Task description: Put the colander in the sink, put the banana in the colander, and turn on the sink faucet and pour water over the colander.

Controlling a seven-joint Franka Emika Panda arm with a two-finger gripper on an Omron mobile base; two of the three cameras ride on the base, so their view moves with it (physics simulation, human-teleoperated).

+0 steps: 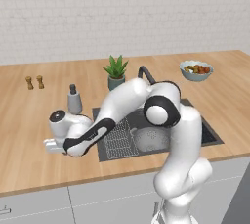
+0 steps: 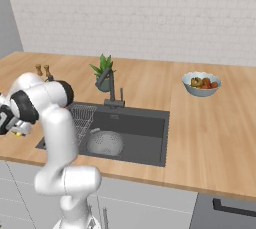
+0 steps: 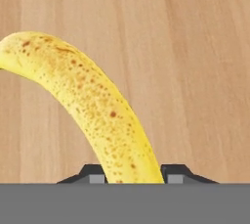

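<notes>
A spotted yellow banana (image 3: 97, 105) lies on the wooden counter, and my gripper (image 3: 134, 174) is shut on its near end, one dark fingertip (image 3: 95, 175) pressed to each side. From the base, the hand (image 1: 52, 145) sits low over the counter left of the sink (image 1: 207, 134), and a bit of yellow banana (image 2: 19, 134) shows under it. The grey perforated colander (image 1: 151, 140) sits in the sink basin, partly behind my arm. The dark sink faucet (image 2: 111, 85) stands at the sink's back edge, with no water showing.
A flat wire rack (image 1: 118, 139) lies in the sink's left part. A grey soap dispenser (image 1: 74, 100) stands just behind the hand. A potted plant (image 1: 116, 71), a bowl of fruit (image 1: 196, 70) and two small shakers (image 1: 34, 82) stand farther back.
</notes>
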